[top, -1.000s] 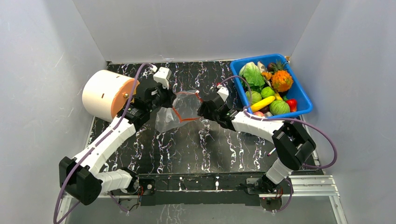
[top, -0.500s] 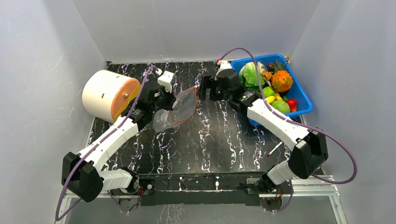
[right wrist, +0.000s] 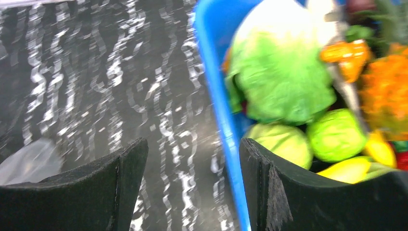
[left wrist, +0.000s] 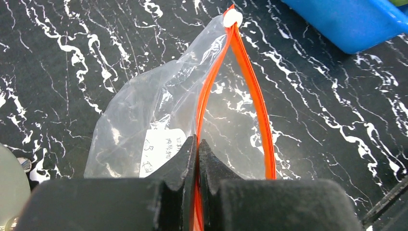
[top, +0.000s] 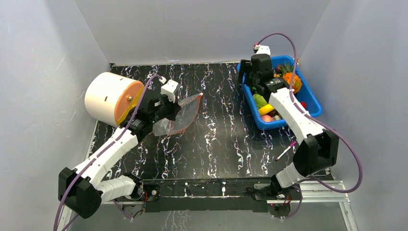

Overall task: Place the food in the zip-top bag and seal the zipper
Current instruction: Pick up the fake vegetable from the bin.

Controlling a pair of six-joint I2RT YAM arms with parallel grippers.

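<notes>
The clear zip-top bag [top: 186,113] lies left of centre on the black marbled table, its mouth open towards the right. My left gripper [top: 172,108] is shut on one side of the red zipper [left wrist: 257,96]. In the left wrist view the jaws [left wrist: 197,144] pinch the strip, and the bag [left wrist: 144,110] looks empty. My right gripper [top: 248,81] is open and empty, hovering over the left rim of the blue bin [top: 310,102]. In the right wrist view the gripper [right wrist: 192,159] straddles that rim. The green cabbage [right wrist: 279,72] and a yellow banana piece [right wrist: 349,169] lie in the bin.
A big white-and-orange cylinder [top: 110,97] lies at the left, close behind my left arm. A small pen-like stick [top: 286,151] lies at the right front. Grey walls close in the table on three sides.
My right gripper let go of the bag's mouth and swung right and back to the blue bin. My left gripper kept hold of the zipper, and the bag settled lower.
</notes>
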